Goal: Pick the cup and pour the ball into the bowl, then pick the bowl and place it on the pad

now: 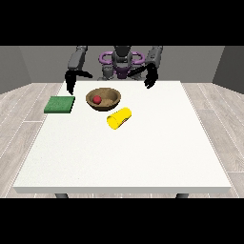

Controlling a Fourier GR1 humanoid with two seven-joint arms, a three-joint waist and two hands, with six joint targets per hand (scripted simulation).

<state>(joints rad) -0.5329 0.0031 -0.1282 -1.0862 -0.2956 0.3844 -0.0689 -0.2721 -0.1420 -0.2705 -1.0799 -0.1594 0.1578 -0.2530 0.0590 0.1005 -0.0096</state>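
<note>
A red ball [96, 99] sits inside the wooden bowl [110, 100] on the white counter [124, 152], with the yellow cup [118, 118] on its side just in front. The hand at the view's left [70, 84] hangs released above the green pad [59, 104], beside the bowl; the hand at the view's right [151, 78] hangs relaxed, holding nothing, well apart from the cup
</note>
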